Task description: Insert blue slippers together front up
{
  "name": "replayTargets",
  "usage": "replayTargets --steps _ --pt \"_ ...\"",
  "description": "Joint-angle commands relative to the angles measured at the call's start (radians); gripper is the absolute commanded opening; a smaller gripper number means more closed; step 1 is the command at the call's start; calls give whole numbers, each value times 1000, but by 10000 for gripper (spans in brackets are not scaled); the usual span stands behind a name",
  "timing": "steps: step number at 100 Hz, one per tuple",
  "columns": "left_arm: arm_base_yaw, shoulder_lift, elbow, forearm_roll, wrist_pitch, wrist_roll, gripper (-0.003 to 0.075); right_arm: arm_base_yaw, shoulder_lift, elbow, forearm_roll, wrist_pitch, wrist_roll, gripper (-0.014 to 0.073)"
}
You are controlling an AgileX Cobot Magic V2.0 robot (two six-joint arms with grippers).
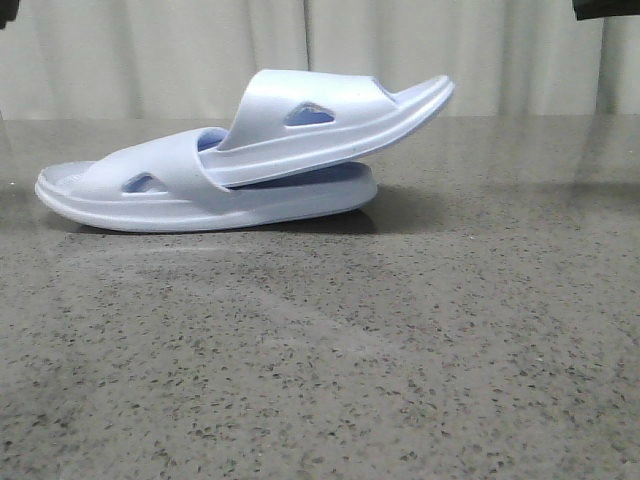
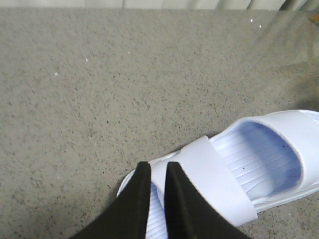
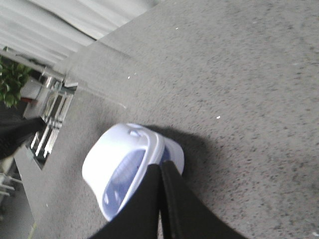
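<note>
The two blue slippers lie nested in the middle of the table. The lower slipper (image 1: 200, 195) lies flat, toe to the left. The upper slipper (image 1: 330, 115) is tucked under the lower one's strap and tilts up to the right. In the left wrist view my left gripper (image 2: 158, 167) hovers above the lower slipper's strap (image 2: 219, 181), empty, its fingers a narrow gap apart. In the right wrist view my right gripper (image 3: 160, 165) is shut and empty above the pair's end (image 3: 124, 169). Neither gripper's fingers show in the front view.
The grey speckled table (image 1: 420, 360) stretches around the slippers. A pale curtain (image 1: 150, 50) hangs behind it. A dark arm part (image 1: 605, 8) shows at the top right corner. A plant (image 3: 12, 79) and a rack stand beyond the table's edge.
</note>
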Motion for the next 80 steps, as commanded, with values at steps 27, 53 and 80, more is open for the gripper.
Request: replayTargets --steps 27,53,80 --pt "-179 -298 32 14 -390 -3 15 179 -337 99 -96 -404 -6 -78" --pt "-371 -398 179 -14 -612 -1 15 409 -562 302 -203 -814 -8 -78" --pt "-406 -602 388 -214 -705 182 15 483 -825 550 -210 -991 -8 -78"
